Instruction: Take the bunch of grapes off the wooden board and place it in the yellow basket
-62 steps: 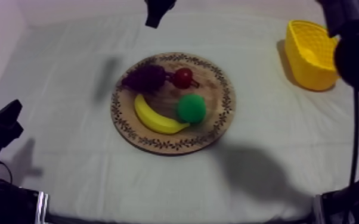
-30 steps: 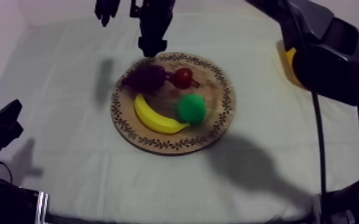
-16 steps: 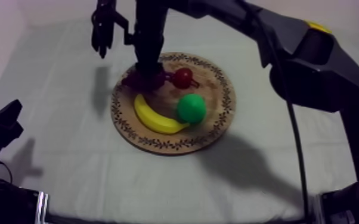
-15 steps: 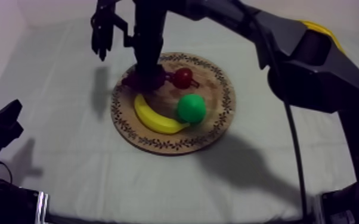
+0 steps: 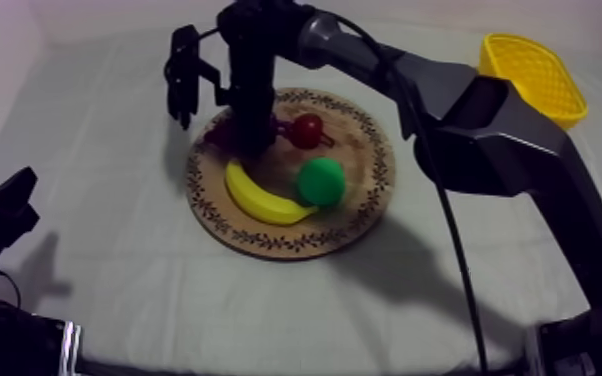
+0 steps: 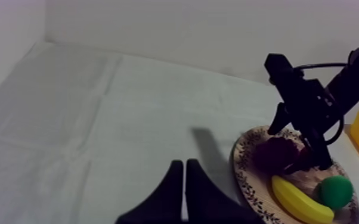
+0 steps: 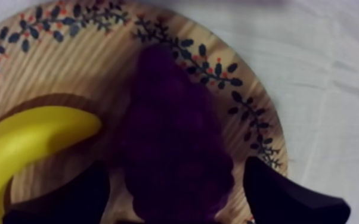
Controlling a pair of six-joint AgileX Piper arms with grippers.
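Observation:
The dark purple bunch of grapes [image 7: 173,137] lies at the far left of the round wooden board [image 5: 295,245], next to a small red fruit [image 5: 307,130]. My right gripper [image 7: 176,173] is down over the bunch and open, with one black finger [image 7: 68,199] on the banana side and the other finger [image 7: 283,193] on the rim side. From above, the right gripper [image 5: 248,140] covers most of the grapes [image 5: 221,133]. The yellow basket [image 5: 530,75] stands at the far right. My left gripper [image 6: 183,179] is shut, low at the left over bare cloth.
A banana [image 5: 260,197] and a green ball [image 5: 321,182] lie on the front half of the board, the banana just beside the grapes. My right arm stretches from the right side across the board's far edge. Bare cloth surrounds the board.
My right arm swung in from the far edge and came down, so its open fingers now straddle the grapes. The basket shows again at the far right. The left arm has not moved.

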